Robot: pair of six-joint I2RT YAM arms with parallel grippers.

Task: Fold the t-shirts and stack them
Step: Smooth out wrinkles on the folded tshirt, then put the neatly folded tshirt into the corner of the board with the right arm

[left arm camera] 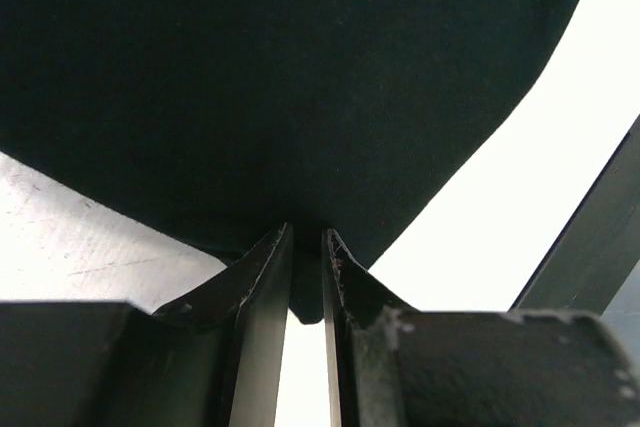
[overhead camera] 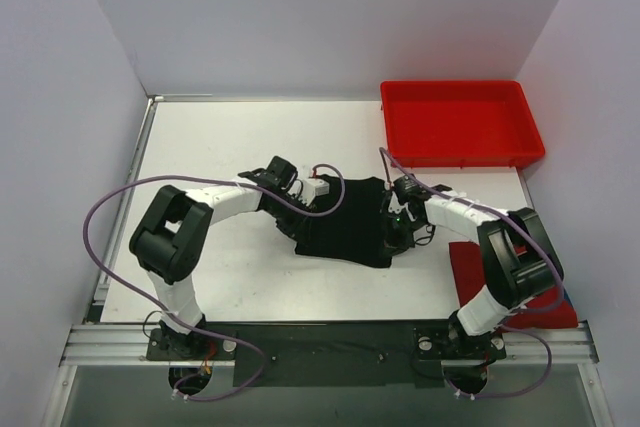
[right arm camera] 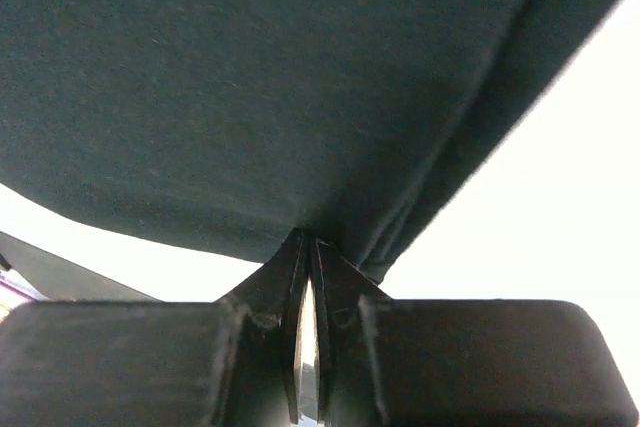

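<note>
Black t-shirt (overhead camera: 350, 227): it lies flat in a folded panel on the surface (overhead camera: 230, 137) between our two tools. One edge is at each tool.
Left tool (overhead camera: 325, 190): it sits at the shirt's left edge. In its wrist view the fingers (left arm camera: 262, 277) stand slightly apart with a tuck of dark cloth dipping between them. We cannot tell whether they are pinching it or have let it go.
Right tool (overhead camera: 393, 227): it is clenched on the shirt's right hem. In its wrist view the tips meet exactly where the cloth (right arm camera: 250, 77) ends.
Why held so: we judge that taking opposite edges lets us stretch the panel flat and carry one side over the other without wrinkles.
Red t-shirt (overhead camera: 470, 267): it lies flat to the right of the right tool, under that arm's elbow and well apart from the left tool. We take it to be waiting as the other layer of the stack.
Red tray (overhead camera: 462, 159): it is beyond the right tool, apart from both shirts and not involved.
Step in hand: by our reckoning we are mid-fold on the black shirt, and stacking is not yet done.
Risk: if only one side grips, the cloth may drag and bunch instead of folding.
</note>
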